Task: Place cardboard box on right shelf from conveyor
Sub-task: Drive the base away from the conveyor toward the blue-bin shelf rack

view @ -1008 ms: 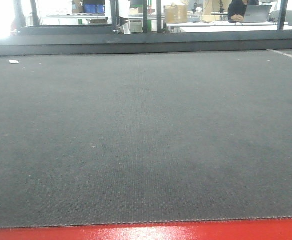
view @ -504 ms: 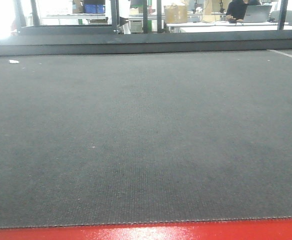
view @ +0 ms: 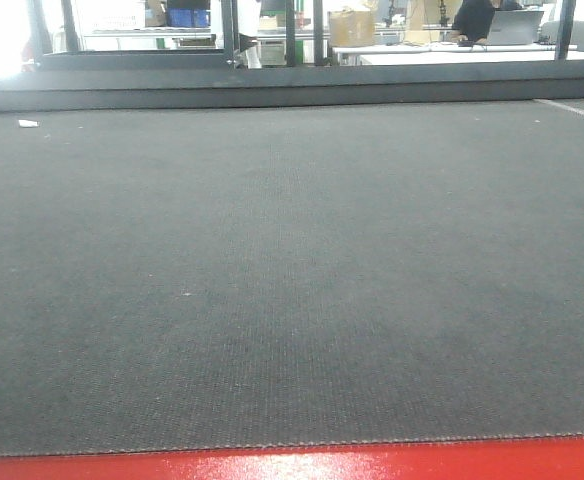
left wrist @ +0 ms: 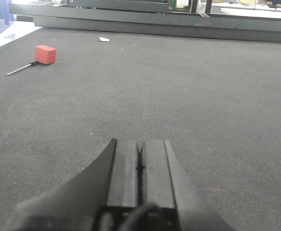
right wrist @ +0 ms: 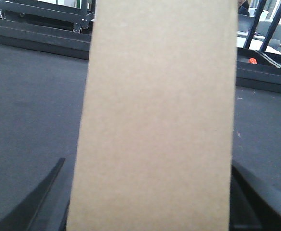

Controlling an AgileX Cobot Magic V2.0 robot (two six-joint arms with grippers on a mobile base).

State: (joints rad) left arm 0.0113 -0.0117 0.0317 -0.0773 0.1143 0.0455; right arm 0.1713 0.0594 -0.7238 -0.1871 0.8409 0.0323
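The cardboard box, a plain tan slab, fills the middle of the right wrist view and stands lengthwise between the dark fingers of my right gripper, which is shut on it just above the conveyor. My left gripper hovers low over the dark grey belt with its pads pressed together and nothing between them. In the front view only the bare belt and its red edge strip show, with neither gripper nor box. The right shelf is out of view.
A small red block on a thin metal rod lies on the belt at far left. A white scrap lies near the far rail. Behind the rail are desks, a brown carton and a seated person.
Nothing on the belt has moved in the front view. Only the person at the far desk has shifted a little.
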